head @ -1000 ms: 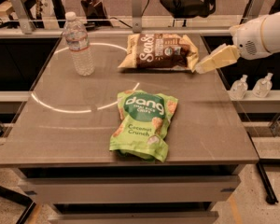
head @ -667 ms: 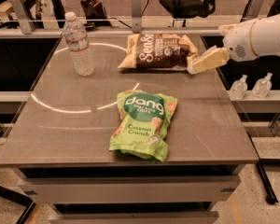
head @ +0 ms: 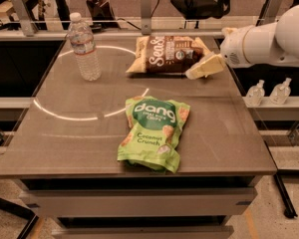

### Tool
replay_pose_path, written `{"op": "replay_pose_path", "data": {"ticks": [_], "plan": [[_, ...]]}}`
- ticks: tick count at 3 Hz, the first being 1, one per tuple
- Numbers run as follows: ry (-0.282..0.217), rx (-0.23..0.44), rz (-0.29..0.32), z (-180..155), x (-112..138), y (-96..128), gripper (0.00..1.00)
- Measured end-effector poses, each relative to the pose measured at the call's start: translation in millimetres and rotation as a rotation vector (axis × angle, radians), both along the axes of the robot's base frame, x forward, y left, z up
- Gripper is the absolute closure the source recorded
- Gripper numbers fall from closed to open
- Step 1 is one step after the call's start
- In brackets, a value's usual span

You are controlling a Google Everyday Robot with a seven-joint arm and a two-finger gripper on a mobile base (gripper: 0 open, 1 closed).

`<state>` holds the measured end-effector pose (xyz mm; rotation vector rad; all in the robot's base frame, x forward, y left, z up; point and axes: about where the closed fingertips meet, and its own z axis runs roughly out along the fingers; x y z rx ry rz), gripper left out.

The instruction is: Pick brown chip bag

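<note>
The brown chip bag (head: 165,57) lies flat at the far middle of the grey table (head: 74,138), its white lettering facing up. My gripper (head: 203,66) comes in from the right on a white arm. It is still above the bag's right end, over its near right corner. The bag's right edge is partly hidden behind the gripper.
A bright green "dang" bag (head: 154,132) lies at the middle front of the table. A clear water bottle (head: 84,47) stands upright at the far left. Two small bottles (head: 267,91) stand on a shelf to the right, beyond the table's edge.
My arm has moved left, bringing the gripper closer to the brown bag's right end. The bags and bottle have not moved.
</note>
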<state>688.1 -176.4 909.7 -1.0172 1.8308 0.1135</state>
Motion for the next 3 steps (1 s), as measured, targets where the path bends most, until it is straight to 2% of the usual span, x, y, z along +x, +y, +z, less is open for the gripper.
{"op": "replay_pose_path", "data": {"ticks": [2, 3], "plan": [[-0.003, -0.022, -0.135, -12.4, 17.6, 16.3, 0.00], [0.010, -0.022, -0.176, -22.3, 27.3, 21.5, 0.00]]}}
